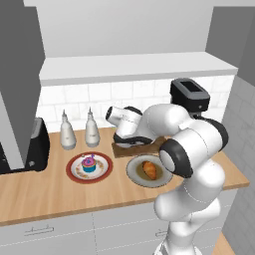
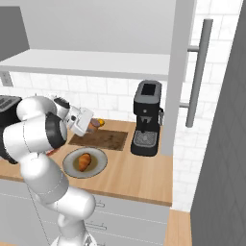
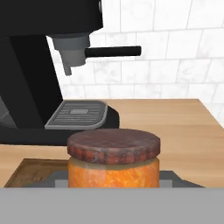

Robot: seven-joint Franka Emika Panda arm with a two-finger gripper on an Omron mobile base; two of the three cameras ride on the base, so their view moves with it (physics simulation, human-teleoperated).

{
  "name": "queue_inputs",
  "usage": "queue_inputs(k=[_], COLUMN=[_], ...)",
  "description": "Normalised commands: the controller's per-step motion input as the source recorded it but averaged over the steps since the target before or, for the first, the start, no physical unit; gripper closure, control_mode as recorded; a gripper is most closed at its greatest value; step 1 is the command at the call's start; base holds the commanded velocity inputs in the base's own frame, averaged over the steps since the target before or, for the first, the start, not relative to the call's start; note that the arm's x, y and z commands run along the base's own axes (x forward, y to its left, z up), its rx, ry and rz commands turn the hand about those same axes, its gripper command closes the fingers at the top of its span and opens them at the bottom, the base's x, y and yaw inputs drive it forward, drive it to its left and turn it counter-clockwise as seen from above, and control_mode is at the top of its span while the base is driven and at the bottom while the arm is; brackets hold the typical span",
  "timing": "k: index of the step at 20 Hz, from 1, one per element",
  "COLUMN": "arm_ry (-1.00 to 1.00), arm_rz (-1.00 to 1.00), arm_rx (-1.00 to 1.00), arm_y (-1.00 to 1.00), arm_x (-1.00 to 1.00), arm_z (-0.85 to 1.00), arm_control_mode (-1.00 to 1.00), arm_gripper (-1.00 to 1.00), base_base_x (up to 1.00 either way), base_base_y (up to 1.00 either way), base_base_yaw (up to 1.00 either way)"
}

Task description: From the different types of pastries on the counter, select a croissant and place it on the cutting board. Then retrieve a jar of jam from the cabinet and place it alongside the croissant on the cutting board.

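Reddish-brown lid and orange glass sit right against the hand camera: the jar of jam (image 3: 113,162) is clamped in the claw (image 2: 94,124), carried sideways just above the near-left end of the cutting board (image 2: 103,139). The croissant (image 2: 84,161) lies on the round grey plate (image 2: 98,166) in front of the board, not on it, so that half of the task looks undone. To finish this step well, I would lower the jar upright until its base meets the wood, keep it clear of the board's edge, and only then let go. The coffee machine (image 2: 145,117) stands close beside the board's far end and limits any sideways swing. The cupcake (image 1: 89,163) on its red-rimmed plate (image 1: 74,169) and two white bottles (image 1: 91,128) stand further along the surface (image 2: 139,178), out of the way.
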Motion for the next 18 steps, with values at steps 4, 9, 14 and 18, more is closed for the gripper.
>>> queue_inputs(k=[4, 9, 14, 18], arm_ry=[0.0, 0.0, 0.0, -0.06], arm_rz=[0.0, -0.07, -0.11, -0.09], arm_rx=[-0.11, -0.03, 0.0, -0.03], arm_y=[0.0, -0.02, -0.01, -0.05], arm_x=[0.17, 0.05, 0.09, 0.35], arm_z=[-0.04, 0.0, -0.2, -0.36], arm_control_mode=[-1.0, -1.0, -1.0, -1.0], arm_gripper=[1.0, 1.0, 1.0, 1.0], base_base_x=[0.0, 0.0, 0.0, 0.0], base_base_y=[0.0, 0.0, 0.0, 0.0], base_base_yaw=[0.0, 0.0, 0.0, 0.0])
